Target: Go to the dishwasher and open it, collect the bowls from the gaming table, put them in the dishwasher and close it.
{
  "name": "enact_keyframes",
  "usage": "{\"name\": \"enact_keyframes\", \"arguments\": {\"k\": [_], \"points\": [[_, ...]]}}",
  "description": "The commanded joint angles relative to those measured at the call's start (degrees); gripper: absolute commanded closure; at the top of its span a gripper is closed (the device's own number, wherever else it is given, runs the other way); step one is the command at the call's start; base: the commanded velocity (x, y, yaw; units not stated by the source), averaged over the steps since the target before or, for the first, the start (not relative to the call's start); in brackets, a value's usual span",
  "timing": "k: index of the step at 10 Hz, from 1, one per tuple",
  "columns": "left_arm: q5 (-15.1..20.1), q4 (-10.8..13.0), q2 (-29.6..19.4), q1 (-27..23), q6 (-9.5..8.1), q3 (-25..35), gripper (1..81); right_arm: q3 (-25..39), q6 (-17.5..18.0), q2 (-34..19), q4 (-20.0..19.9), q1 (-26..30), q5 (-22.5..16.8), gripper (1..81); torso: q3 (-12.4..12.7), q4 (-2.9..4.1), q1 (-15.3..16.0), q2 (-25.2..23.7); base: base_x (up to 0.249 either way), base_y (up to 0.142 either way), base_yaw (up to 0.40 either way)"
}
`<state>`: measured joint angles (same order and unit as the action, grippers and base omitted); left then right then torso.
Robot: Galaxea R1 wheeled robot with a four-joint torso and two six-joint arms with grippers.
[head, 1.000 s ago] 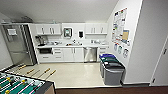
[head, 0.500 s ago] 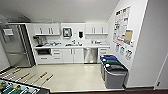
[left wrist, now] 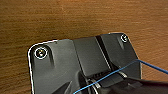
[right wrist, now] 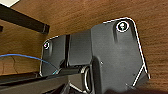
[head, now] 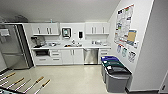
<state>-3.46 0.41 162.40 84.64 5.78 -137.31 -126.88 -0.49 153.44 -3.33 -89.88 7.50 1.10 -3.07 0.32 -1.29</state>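
The dishwasher [head: 90,56], its steel front shut, sat under the white tabletop [head: 75,47] of the kitchen run at the far wall. Just beside the dishwasher stood white cabinet doors [head: 73,56], and past them a small dark oven [head: 42,52]. Just beyond the oven rose a tall steel fridge [head: 12,47]. To the other side of the dishwasher, bins [head: 114,73] lined the poster wall. Wooden-handled rods [head: 30,83] lay nearest the camera. Both wrist views looked onto a wooden surface [left wrist: 75,20]; whether either arm's jaws were spread or pressed together could not be told.
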Motion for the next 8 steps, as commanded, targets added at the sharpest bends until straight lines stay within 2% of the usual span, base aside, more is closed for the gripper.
{"name": "enact_keyframes", "arguments": {"k": [1,8], "points": [[2.4,0.2,-0.6,-3.5,0.03,0.6,1.0,0.7,-0.2,-1.2,0.8,3.0,-2.7,1.0,0.0,0.00,0.0,0.0,0.228,0.000,0.000],[2.4,0.2,-0.4,-3.3,0.02,0.5,1.0,0.7,-0.3,-1.0,0.8,3.0,-2.6,1.0,0.0,0.00,0.0,0.0,0.228,0.000,0.000]]}}
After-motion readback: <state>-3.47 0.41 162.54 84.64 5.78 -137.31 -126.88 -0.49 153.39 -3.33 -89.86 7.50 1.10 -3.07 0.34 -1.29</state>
